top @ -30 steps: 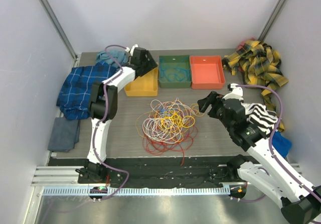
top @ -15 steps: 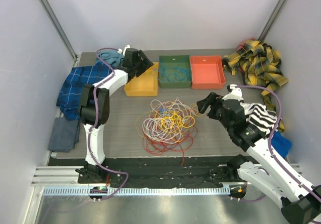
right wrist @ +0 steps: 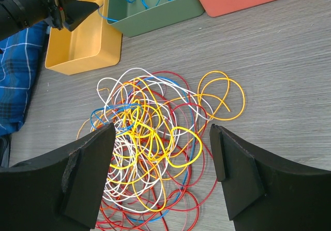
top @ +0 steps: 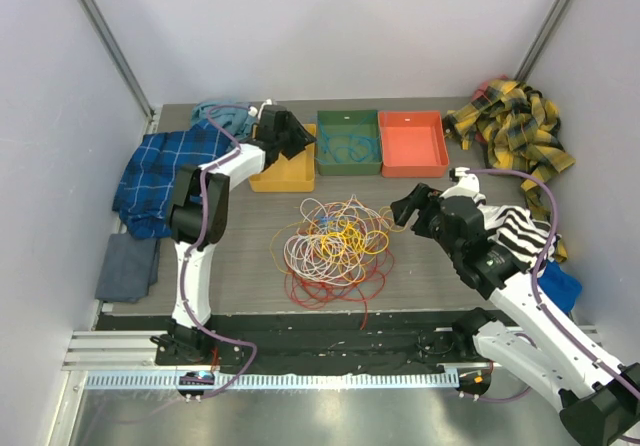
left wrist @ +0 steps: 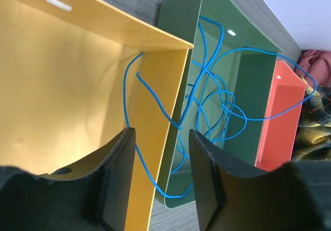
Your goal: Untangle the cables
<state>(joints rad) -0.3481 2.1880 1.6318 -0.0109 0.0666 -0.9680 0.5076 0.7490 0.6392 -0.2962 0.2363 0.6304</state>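
The cables (top: 335,246) lie as one tangle of red, orange, yellow, white and blue loops mid-table, and fill the right wrist view (right wrist: 155,143). More blue cables (top: 348,148) sit in the green bin (left wrist: 248,75), one loop spilling over into the yellow bin (left wrist: 62,86). My left gripper (top: 297,138) hovers over the wall shared by those two bins. In its wrist view the left gripper (left wrist: 161,132) has its jaws apart, and a blue strand (left wrist: 155,179) runs between them unpinched. My right gripper (top: 405,206) hangs open at the tangle's right edge, and the right gripper (right wrist: 163,129) holds nothing.
A red-orange bin (top: 412,144) stands right of the green bin (top: 348,169) and yellow bin (top: 285,174). A blue plaid cloth (top: 160,171), a teal cloth (top: 222,116) and a grey cloth (top: 127,268) lie left. A yellow plaid cloth (top: 515,126) and a striped cloth (top: 525,236) lie right.
My left gripper has moved only a little by the green bin's wall, and its jaws have narrowed. The right arm and the tangle have barely moved.
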